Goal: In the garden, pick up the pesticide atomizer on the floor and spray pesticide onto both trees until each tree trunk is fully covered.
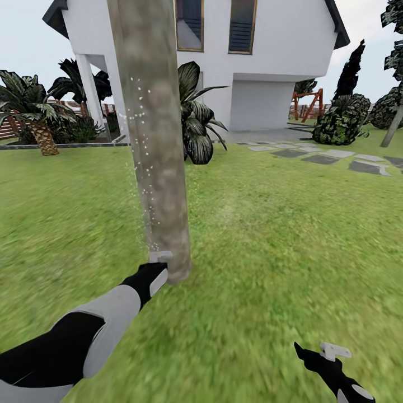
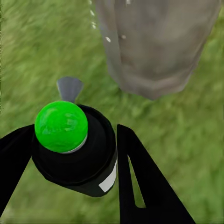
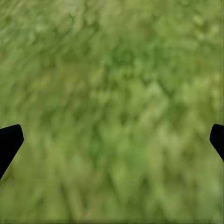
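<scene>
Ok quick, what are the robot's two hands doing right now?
Left gripper: closed on the pesticide atomizer, right beside the tree trunk.
Right gripper: open, holding nothing, above the grass.

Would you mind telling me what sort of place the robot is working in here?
A home garden, most likely: a green grass lawn, a white two-storey house behind it, and a thick grey-brown mottled tree trunk close in front.

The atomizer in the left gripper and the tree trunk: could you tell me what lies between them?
Only bare grass separates the atomizer from the tree trunk in the left wrist view.
</scene>
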